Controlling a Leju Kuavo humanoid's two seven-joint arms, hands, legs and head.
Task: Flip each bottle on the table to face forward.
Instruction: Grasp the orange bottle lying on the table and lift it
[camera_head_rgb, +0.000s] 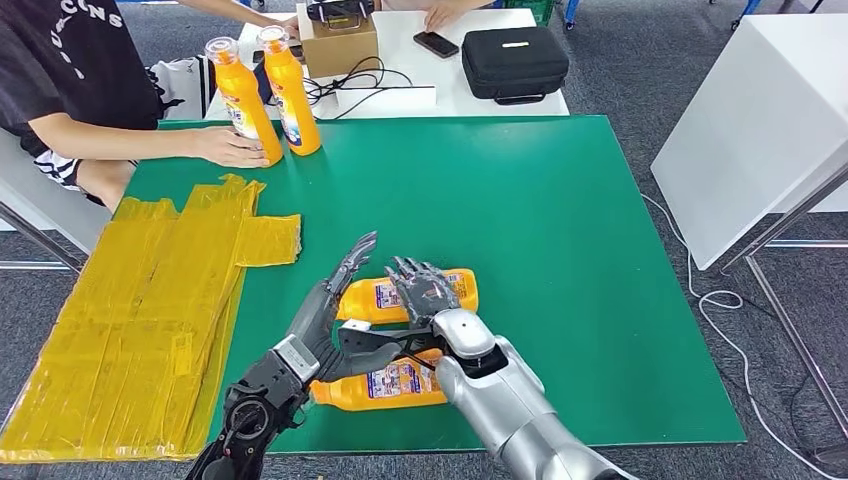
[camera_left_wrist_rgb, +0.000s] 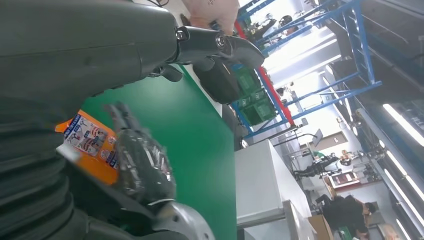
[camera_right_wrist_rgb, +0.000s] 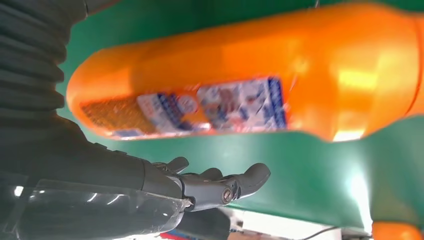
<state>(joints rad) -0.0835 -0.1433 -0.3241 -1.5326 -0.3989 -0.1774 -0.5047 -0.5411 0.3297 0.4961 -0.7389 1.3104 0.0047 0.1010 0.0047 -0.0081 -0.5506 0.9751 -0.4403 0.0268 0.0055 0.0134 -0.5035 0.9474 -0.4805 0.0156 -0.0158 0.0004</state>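
Bottles lie flat near the table's close edge, and both hands are right over them. Nearest bottle (camera_head_rgb: 385, 386), orange with a printed label, lies on its side under the two wrists. Left hand (camera_head_rgb: 335, 300) is spread, fingers pointing away, holding nothing, just beside the second lying bottle (camera_head_rgb: 400, 297). Right hand (camera_head_rgb: 422, 288) hovers over that second bottle with fingers apart; whether it touches, I cannot tell. Out to the left hand's side, yellow sheet (camera_head_rgb: 150, 320) covers the green table (camera_head_rgb: 560, 220). Far beyond the left hand, two upright bottles (camera_head_rgb: 265, 95) stand together, a person's hand (camera_head_rgb: 228, 147) resting at their base.
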